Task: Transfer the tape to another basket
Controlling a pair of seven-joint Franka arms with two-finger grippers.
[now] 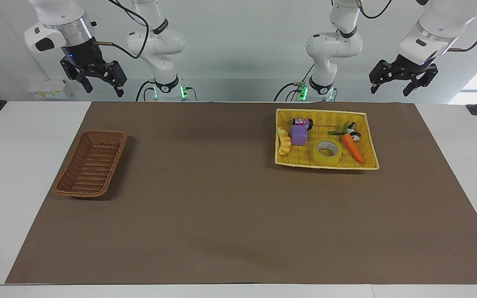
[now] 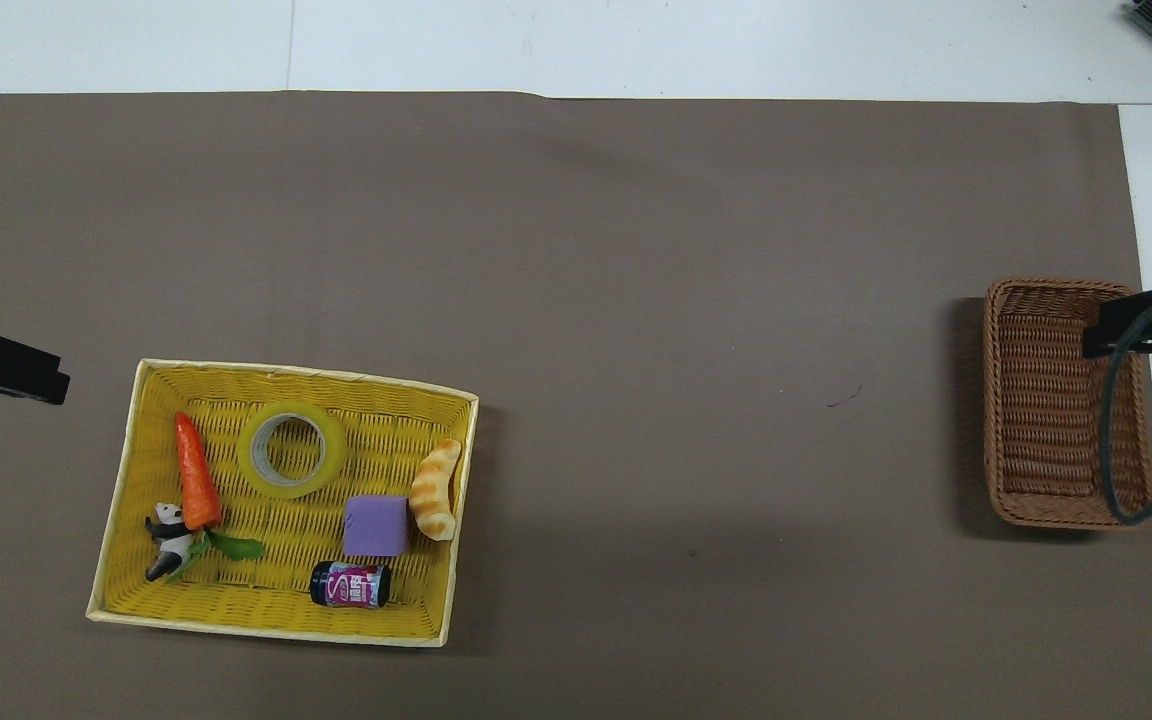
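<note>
Both grippers hang empty with fingers spread: right gripper [image 1: 99, 82] upper left, left gripper [image 1: 400, 80] upper right. Tape [image 1: 327, 152] lies in the yellow basket [image 1: 325, 167]. From overhead, tape [image 2: 292, 449] lower left, wicker basket [image 2: 1056, 510] right edge.

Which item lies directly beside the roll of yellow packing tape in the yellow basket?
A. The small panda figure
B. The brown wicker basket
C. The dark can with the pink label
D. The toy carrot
D: in the yellow basket, the toy carrot lies right alongside the tape; the panda figure and the dark can sit nearer the robots, and the brown wicker basket is at the right arm's end.
</note>
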